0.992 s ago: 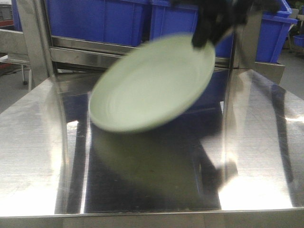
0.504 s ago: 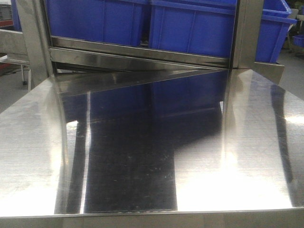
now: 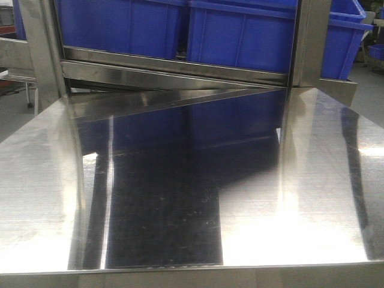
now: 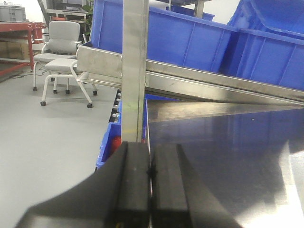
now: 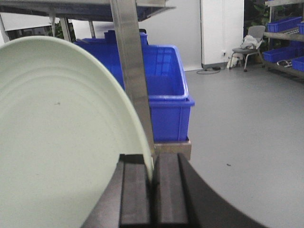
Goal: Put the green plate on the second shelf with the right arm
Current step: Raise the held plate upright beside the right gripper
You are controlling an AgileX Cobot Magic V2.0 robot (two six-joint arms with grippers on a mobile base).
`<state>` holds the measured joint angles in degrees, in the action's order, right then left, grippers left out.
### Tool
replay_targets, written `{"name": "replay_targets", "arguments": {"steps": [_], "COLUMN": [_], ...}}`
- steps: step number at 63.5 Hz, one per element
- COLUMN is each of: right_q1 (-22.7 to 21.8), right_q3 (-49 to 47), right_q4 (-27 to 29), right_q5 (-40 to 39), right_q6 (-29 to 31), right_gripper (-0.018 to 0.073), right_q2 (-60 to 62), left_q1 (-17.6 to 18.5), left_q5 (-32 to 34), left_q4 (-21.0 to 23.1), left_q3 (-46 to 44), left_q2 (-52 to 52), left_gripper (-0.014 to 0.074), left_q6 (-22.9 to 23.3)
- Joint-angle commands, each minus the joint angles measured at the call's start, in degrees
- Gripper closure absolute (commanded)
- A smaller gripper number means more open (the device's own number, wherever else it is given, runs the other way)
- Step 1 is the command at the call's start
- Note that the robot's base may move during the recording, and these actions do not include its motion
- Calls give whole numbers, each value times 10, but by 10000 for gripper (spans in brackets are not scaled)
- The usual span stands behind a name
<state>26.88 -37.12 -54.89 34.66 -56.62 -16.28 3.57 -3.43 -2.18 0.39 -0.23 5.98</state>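
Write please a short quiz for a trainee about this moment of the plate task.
1. Which jaws grip the rim of the green plate? A) left jaws B) right jaws C) neither
2. True or false: the left jaws are shut, with nothing between them.
3. Fill in: the bins behind the steel table are coloured ____.
Key: 1 B; 2 true; 3 blue.

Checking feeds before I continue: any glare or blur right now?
Front view: sharp, bright glare patches on the steel table, bins mirrored in it. Left wrist view: sharp, shut left gripper dark. Right wrist view: plate evenly lit, no glare, pinched in the right gripper.
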Motion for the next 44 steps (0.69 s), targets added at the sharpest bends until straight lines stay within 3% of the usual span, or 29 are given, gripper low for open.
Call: {"name": "replay_targets", "arguments": {"steps": [1,6,19,34,44], "right_q1": [0,0,0,0,0], "right_q3": [25,75,166,189,188], "right_q4": [-30,-51,-52,-56,-63], "right_q5": [-57,-89,-224,-211,-265], "right_q6": [1,24,11,-30,-31], "right_gripper": [529,529,529,529,529], "right_q2": [18,35,39,39,39], "left_q1": [2,2,2,2,2], "left_q5": [46,46,46,46,46], "left_q4": [2,2,2,2,2], "left_q3": [23,23,23,23,23], "left_q2": [-10,-10,-10,-10,-10], "left_gripper": [465,465,465,465,465], "left_q6": [2,2,2,2,2]}}
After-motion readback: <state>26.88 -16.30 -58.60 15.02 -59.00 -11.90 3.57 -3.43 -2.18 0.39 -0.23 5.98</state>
